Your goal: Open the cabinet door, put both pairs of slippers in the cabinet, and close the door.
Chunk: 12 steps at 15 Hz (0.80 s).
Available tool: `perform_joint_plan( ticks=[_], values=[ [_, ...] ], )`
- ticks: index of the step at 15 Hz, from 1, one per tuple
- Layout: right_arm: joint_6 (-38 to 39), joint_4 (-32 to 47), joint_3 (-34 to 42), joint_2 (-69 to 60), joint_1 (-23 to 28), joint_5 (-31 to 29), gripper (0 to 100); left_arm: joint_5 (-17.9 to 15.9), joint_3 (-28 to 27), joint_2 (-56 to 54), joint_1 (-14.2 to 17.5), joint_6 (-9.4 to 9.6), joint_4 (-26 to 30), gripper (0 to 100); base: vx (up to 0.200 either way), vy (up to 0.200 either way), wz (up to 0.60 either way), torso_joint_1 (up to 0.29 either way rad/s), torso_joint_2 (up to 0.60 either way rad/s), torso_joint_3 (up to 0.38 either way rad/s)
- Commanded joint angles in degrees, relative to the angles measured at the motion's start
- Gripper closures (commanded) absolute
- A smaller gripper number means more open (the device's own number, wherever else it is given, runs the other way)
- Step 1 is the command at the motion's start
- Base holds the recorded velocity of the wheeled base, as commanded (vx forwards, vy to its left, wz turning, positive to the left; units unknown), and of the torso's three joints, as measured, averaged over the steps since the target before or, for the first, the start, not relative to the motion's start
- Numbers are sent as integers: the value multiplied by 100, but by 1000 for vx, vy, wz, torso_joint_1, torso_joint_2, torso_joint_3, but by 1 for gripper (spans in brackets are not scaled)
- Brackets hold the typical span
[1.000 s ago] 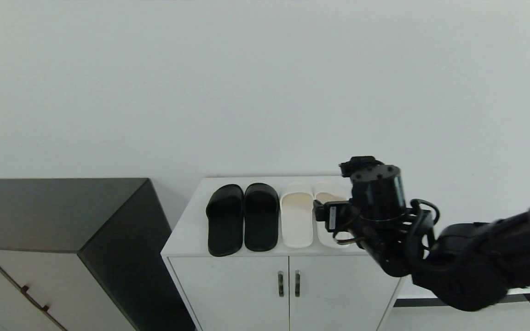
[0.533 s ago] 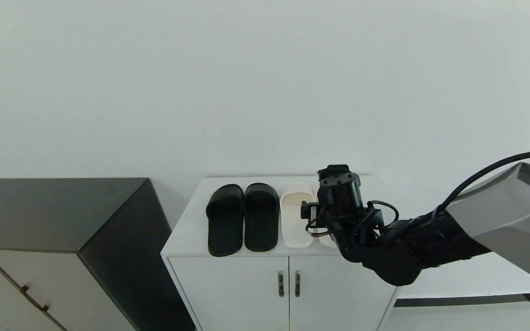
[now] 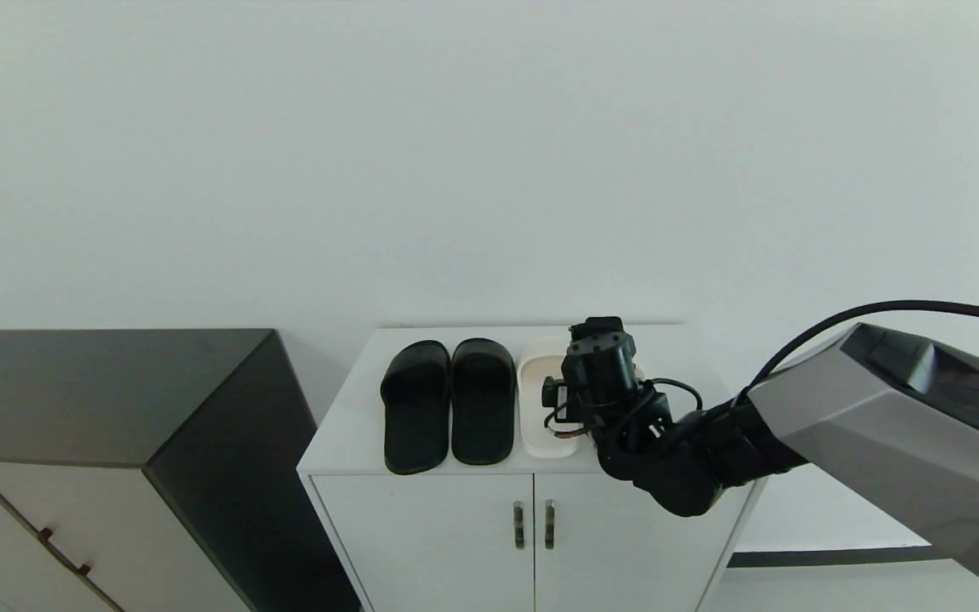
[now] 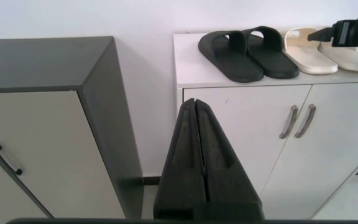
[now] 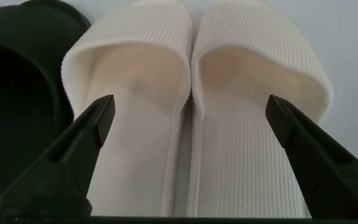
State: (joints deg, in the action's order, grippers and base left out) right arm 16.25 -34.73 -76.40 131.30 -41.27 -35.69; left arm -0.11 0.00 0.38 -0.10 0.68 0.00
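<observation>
White pair [image 3: 543, 416] sits on the cabinet [image 3: 345, 435] top, just right of the black pair [image 3: 447, 404]; doors shut. Right gripper [image 5: 190, 109] hangs over the white pair, jaws spread wide, flanking both straps. Left gripper [image 4: 196, 109] is low, near side of the cabinet, pressed closed, empty. We judge the slippers light, soft, ribbed foam: squeeze both straps together.
</observation>
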Motion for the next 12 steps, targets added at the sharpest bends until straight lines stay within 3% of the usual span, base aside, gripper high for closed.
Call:
perform_joint_plan(
  ticks=[1,4,9,10,12],
  values=[
    [-17,45,-639,510,92,-8,0,2,0,15,1,2,0,100,0,0,0,0,0,0],
    [-17,415,-1290,818,312,-8,0,2,0,15,1,2,0,100,0,0,0,0,0,0],
    [-43,458,-1764,1152,347,-8,0,2,0,6,1,-7,0,100,0,0,0,0,0,0],
    [-43,458,-1975,1310,356,-17,100,2,0,6,1,-7,0,100,0,0,0,0,0,0],
    [-61,502,-2169,1459,382,-52,100,2,0,6,1,-33,0,100,0,0,0,0,0,0]
  ],
)
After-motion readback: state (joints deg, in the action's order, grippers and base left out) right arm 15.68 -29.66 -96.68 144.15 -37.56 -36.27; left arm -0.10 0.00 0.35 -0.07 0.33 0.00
